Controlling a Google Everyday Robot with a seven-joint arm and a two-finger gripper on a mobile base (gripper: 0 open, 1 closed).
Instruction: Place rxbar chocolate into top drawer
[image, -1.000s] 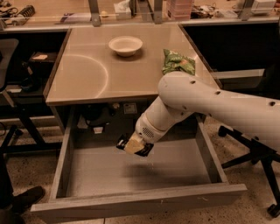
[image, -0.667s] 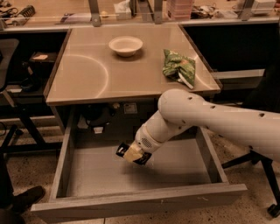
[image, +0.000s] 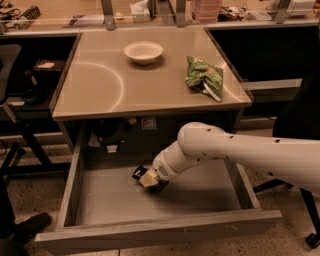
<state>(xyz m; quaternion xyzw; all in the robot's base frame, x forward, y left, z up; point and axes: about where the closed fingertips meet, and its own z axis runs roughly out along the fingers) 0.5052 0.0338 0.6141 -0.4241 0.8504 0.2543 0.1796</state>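
Since the earlier frame the arm (image: 240, 152) has sunk, its elbow now below the worktop (image: 100, 85) edge, and the pincer (image: 150, 180) has come down close to the drawer (image: 110, 202) bottom, toward the back and near the middle. The pincer is clamped on the bar (image: 138, 172), whose dark end sticks out on the side away from the arm; whether it touches the bottom I cannot tell. On the worktop stand a pale bowl (image: 143, 45) and, well apart, a green bag (image: 204, 76).
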